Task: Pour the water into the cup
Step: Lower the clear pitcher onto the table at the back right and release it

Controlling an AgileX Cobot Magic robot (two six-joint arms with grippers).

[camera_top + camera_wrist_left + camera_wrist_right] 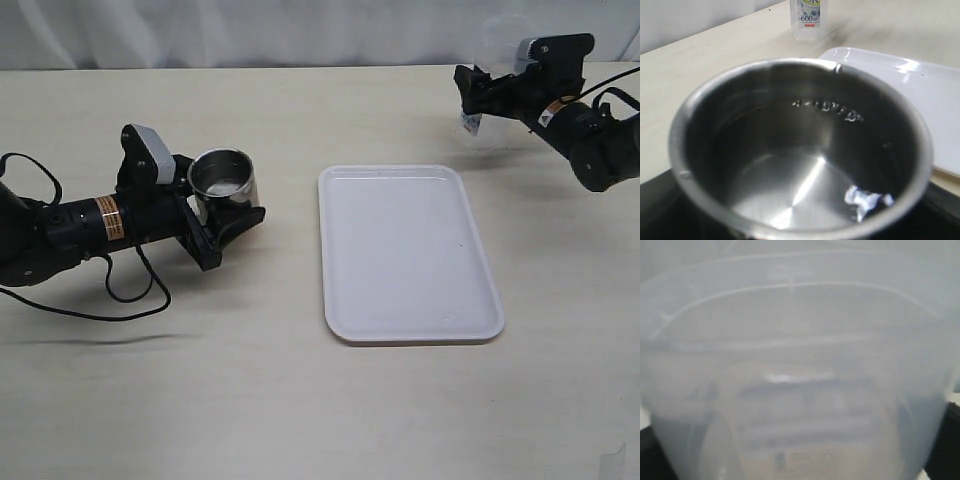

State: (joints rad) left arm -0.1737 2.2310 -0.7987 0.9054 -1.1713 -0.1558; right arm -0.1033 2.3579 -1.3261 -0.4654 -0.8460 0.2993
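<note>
Nearest, the bare bench [300, 400] carried nothing. On its left side, the left claw [230, 218] was closed around the cup [222, 183], which stood upright with its mouth open. In the left wrist view a thin sheet of water [790, 195] seemed to lie on the cup's bottom, with beads clinging to the inner wall, so the pour looked as good as done.

The white tray [410, 255] lay in the middle, well apart from the cup and with nothing on it. At the far right, the jug [809, 19] stood upright between the fingers of the right claw [478, 95]. I could not tell whether that claw gripped it or had let go. What was probably left was freeing the cup, and the jug too if it was still held.

Counted: one cup, one jug, one tray, two claws.
</note>
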